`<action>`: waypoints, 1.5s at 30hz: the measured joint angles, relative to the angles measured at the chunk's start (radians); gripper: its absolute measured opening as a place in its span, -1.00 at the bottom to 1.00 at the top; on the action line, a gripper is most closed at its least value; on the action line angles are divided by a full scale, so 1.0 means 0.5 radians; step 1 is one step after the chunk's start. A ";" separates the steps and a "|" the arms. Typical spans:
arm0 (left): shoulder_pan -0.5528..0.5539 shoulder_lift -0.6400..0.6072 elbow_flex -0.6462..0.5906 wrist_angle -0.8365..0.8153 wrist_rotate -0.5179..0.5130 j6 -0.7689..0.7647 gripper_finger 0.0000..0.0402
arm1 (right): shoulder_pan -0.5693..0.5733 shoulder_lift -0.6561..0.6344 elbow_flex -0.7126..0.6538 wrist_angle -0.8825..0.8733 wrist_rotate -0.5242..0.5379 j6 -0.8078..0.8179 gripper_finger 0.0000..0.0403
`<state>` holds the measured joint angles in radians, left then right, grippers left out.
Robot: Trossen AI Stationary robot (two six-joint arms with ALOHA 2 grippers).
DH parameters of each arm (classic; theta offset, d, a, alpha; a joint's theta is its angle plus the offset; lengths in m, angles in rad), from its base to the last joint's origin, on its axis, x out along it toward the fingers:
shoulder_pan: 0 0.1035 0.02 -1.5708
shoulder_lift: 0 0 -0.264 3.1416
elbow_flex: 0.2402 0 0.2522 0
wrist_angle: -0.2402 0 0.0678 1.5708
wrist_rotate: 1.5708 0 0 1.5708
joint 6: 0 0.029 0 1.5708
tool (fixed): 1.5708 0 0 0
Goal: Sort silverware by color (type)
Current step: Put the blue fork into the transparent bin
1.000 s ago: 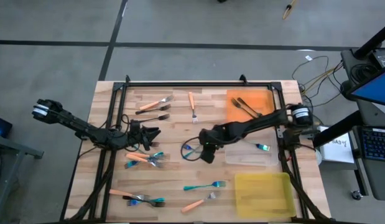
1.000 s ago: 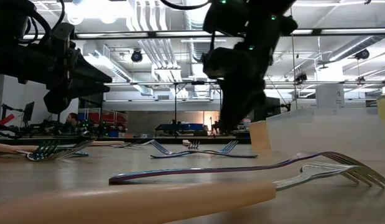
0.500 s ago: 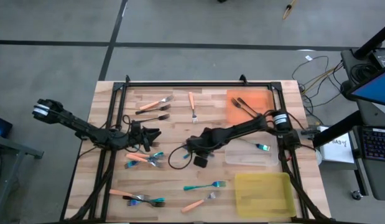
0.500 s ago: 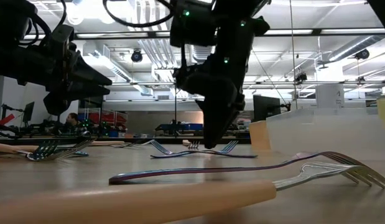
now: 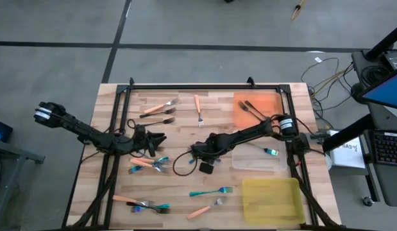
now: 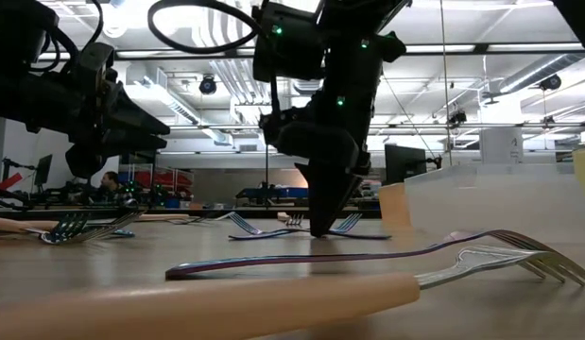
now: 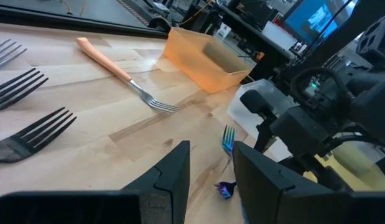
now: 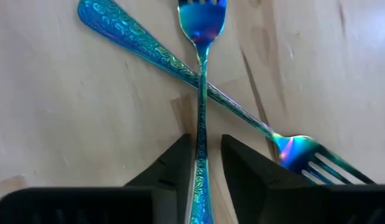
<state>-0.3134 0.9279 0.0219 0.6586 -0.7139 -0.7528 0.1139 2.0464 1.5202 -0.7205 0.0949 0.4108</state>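
Observation:
Two iridescent blue forks (image 8: pixel 180 62) lie crossed on the wooden table near its middle. My right gripper (image 8: pixel 206 142) points down over them, tips at the tabletop (image 6: pixel 320 227). Its fingers are open by a narrow gap and straddle the handle (image 8: pixel 200 168) of the upper fork. In the high view the gripper (image 5: pixel 198 153) covers most of both forks. My left gripper (image 5: pixel 160 138) waits open above the table's left half, with nothing between its fingers (image 7: pixel 211 168). More forks with orange, blue and dark handles lie scattered on the table. My right gripper stands with one finger (image 8: pixel 176 168) close against the upper fork's handle (image 8: pixel 200 158) and the other finger a little apart from it. Whether it touches I cannot tell. The fingers come from above and lie along the handle. The fork lies across the other fork.
At the right stand an orange tray (image 5: pixel 275 102) holding two dark forks, a clear tray (image 5: pixel 249 162) holding a blue fork, and a yellow tray (image 5: pixel 272 196). Forks lie at the far left (image 5: pixel 161 112), near left (image 5: pixel 147 205) and near middle (image 5: pixel 211 191). A black cable (image 5: pixel 180 168) loops beside the right gripper.
My right gripper has moved toward the table's left edge and down, tipping steeper, until its fingertips stand at the tabletop over the crossed blue forks. The forks have stayed where they were.

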 joint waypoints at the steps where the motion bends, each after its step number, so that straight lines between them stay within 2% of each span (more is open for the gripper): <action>1: 0.000 0.000 0.000 0.000 0.000 0.000 -0.49 | 0.000 0.009 0.002 0.001 -0.004 0.007 -0.70; 4: 0.000 0.000 0.000 0.002 0.000 -0.001 -0.49 | 0.001 0.037 0.006 -0.002 -0.029 0.010 -0.89; 11: 0.000 0.000 0.000 0.003 0.000 -0.015 -0.49 | 0.020 0.026 0.002 -0.008 -0.029 0.001 -0.94; 22: 0.000 0.000 0.000 0.002 -0.001 -0.020 -0.49 | 0.030 -0.369 -0.009 -0.036 0.012 -0.014 -0.95; 26: 0.000 -0.001 0.000 0.002 -0.001 -0.030 -0.49 | 0.036 -0.533 -0.013 -0.292 0.095 0.002 -0.95; 31: 0.000 0.004 0.000 0.000 -0.001 -0.032 -0.49 | 0.070 -0.724 -0.067 -0.824 0.339 0.224 -0.95; 35: 0.000 0.003 0.000 0.000 -0.001 -0.019 -0.49 | 0.109 -0.923 -0.225 -1.083 0.391 0.476 -0.95; 45: 0.000 0.007 0.000 -0.001 -0.002 -0.018 -0.49 | 0.310 -1.439 -0.871 -1.026 0.354 1.130 -0.95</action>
<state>-0.3134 0.9314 0.0219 0.6582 -0.7147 -0.7616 0.2687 1.3269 1.0848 -1.2335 0.2717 0.9760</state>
